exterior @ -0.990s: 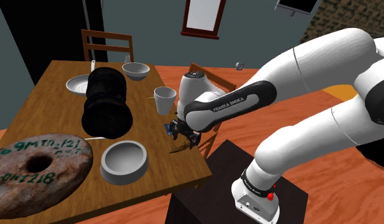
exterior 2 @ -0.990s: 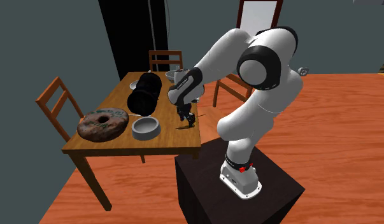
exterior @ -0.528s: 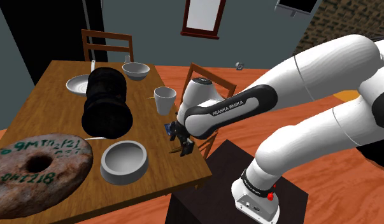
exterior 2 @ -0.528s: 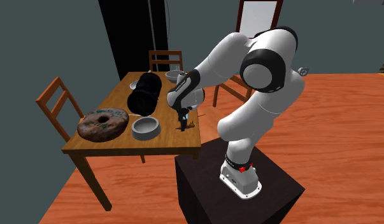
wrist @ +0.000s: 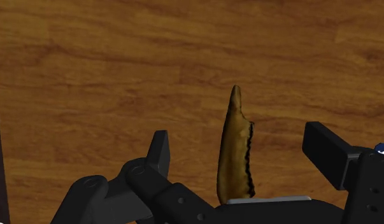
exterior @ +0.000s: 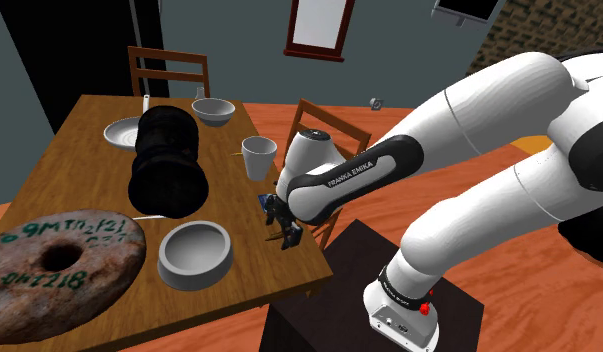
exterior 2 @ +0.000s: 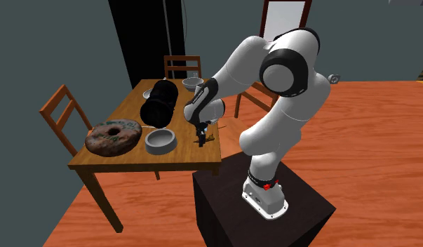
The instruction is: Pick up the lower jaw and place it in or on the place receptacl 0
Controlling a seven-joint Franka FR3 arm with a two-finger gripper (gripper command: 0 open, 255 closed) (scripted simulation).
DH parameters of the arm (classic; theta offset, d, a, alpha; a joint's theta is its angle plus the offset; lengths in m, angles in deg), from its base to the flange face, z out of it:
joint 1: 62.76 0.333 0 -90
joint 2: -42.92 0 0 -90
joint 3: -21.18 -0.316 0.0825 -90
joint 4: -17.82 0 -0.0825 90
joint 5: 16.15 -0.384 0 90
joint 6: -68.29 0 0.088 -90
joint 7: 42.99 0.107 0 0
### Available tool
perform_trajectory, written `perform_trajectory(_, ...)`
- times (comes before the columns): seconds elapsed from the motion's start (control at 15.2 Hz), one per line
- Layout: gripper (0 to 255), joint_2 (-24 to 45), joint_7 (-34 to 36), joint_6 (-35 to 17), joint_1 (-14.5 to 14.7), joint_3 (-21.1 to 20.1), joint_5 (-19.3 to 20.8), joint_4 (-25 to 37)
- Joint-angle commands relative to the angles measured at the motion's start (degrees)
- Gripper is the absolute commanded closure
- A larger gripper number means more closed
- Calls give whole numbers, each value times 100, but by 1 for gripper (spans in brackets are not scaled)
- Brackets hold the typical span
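Observation:
The lower jaw (wrist: 235, 156) is a slim brown bone with a toothed edge, lying flat on the wooden table (wrist: 88, 83). My gripper (wrist: 242, 145) is open and straddles it; neither finger (wrist: 160, 147) touches the bone. In the shoulder view the gripper (exterior: 286, 236) hangs low over the table near its right edge, hiding most of the jaw. A grey bowl (exterior: 195, 253) sits a short way to that view's left of the gripper. The second exterior view shows the gripper (exterior 2: 201, 139) just right of the same bowl (exterior 2: 160, 140).
A big black cylinder (exterior: 168, 160) lies across the table's middle. A stone-like ring with green marks (exterior: 59, 262) fills the near left. A white cup (exterior: 258, 157), a small bowl (exterior: 213, 110) and a plate (exterior: 121, 132) stand farther back. Chairs (exterior: 169, 70) flank the table.
The gripper has come down toward the table and shifted a little to the shoulder view's left, and its fingers now stand on either side of the jaw.

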Motion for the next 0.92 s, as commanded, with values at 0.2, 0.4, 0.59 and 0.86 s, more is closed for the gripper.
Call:
perform_trajectory(0.2, 255, 2, 0, -2, 0, -1, 0, 0)
perform_trajectory(0.4, 255, 8, 7, -3, -3, -6, 5, 7)
perform_trajectory(0.59, 255, 8, 9, 2, -6, -6, 8, 12)
perform_trajectory(0.86, 255, -213, 2, 250, 30, 68, 5, 40)
